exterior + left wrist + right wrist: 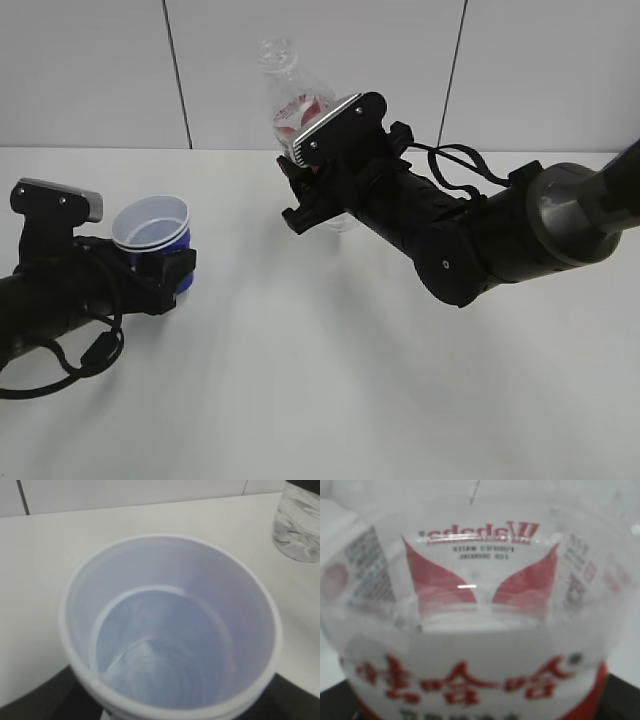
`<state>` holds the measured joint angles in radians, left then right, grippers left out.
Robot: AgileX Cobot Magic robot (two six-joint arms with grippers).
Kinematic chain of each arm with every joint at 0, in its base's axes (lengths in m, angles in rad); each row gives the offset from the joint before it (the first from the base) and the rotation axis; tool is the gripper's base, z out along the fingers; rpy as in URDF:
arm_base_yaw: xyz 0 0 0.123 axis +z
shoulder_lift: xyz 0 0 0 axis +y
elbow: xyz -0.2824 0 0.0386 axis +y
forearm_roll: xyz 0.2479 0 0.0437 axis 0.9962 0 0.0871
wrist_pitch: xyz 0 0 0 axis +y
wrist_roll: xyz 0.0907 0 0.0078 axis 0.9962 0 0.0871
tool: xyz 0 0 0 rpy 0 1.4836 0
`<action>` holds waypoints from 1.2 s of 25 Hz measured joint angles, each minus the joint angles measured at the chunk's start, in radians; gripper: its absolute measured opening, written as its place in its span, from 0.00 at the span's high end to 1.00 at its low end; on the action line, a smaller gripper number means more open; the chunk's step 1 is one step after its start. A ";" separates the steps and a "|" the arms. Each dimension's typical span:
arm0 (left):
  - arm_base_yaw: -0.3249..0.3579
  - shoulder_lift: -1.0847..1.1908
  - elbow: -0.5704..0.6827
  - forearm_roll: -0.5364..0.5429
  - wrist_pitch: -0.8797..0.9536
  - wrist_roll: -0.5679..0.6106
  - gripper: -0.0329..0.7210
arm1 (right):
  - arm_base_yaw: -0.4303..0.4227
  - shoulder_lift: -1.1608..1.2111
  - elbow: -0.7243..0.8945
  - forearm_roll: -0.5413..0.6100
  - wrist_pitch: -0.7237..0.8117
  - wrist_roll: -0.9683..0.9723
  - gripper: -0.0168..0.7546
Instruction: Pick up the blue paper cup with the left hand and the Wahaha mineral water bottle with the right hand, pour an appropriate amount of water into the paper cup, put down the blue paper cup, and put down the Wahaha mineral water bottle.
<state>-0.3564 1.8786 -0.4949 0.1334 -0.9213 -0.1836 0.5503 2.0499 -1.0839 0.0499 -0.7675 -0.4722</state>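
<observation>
The blue paper cup, white inside, sits upright in my left gripper, which is shut on its lower part at the left of the table. In the left wrist view the cup fills the frame and holds some water, with dark fingers at the bottom corners. My right gripper is shut on the Wahaha mineral water bottle, which stands roughly upright at the back middle. In the right wrist view its red-and-white label fills the frame. The bottle's clear base shows in the left wrist view.
The white table runs to a white panelled wall at the back. The left arm's black cable loops on the table at the front left. The thick right arm stretches in from the right.
</observation>
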 joint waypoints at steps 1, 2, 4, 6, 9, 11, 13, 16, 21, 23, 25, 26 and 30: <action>0.010 0.016 -0.013 -0.001 -0.002 0.000 0.29 | 0.000 0.000 0.000 0.000 0.000 0.010 0.34; 0.018 0.031 -0.027 -0.002 -0.002 0.000 0.29 | 0.000 0.000 0.000 0.000 0.000 0.017 0.34; 0.034 0.059 -0.054 -0.005 -0.007 0.000 0.29 | 0.000 0.000 0.000 0.001 0.000 0.022 0.34; 0.041 0.094 -0.082 -0.005 -0.016 0.012 0.29 | 0.000 0.000 0.000 0.003 0.000 0.023 0.34; 0.043 0.145 -0.124 -0.005 -0.023 0.037 0.29 | 0.000 0.000 0.000 0.003 0.000 0.026 0.34; 0.043 0.179 -0.153 -0.005 -0.023 0.044 0.29 | 0.000 0.000 0.000 0.005 0.000 0.028 0.34; 0.045 0.213 -0.182 -0.005 -0.023 0.048 0.29 | 0.000 0.000 0.000 0.005 0.000 0.030 0.34; 0.045 0.257 -0.222 -0.005 -0.025 0.050 0.29 | 0.000 0.000 0.000 0.007 0.000 0.031 0.34; 0.045 0.294 -0.250 -0.005 -0.048 0.053 0.29 | 0.000 0.000 0.000 0.007 0.000 0.040 0.34; 0.045 0.296 -0.251 -0.005 -0.053 0.053 0.29 | 0.000 0.000 0.000 0.007 0.000 0.042 0.34; 0.045 0.296 -0.252 -0.005 -0.053 0.053 0.29 | 0.000 0.000 0.000 0.007 0.000 0.046 0.34; 0.045 0.296 -0.254 -0.005 -0.053 0.053 0.29 | 0.000 0.000 0.000 0.007 0.000 0.046 0.34; 0.045 0.296 -0.254 -0.003 -0.057 0.053 0.20 | 0.000 0.000 0.000 0.007 0.000 0.055 0.34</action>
<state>-0.3115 2.1751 -0.7484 0.1303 -0.9784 -0.1308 0.5503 2.0499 -1.0839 0.0567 -0.7675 -0.4171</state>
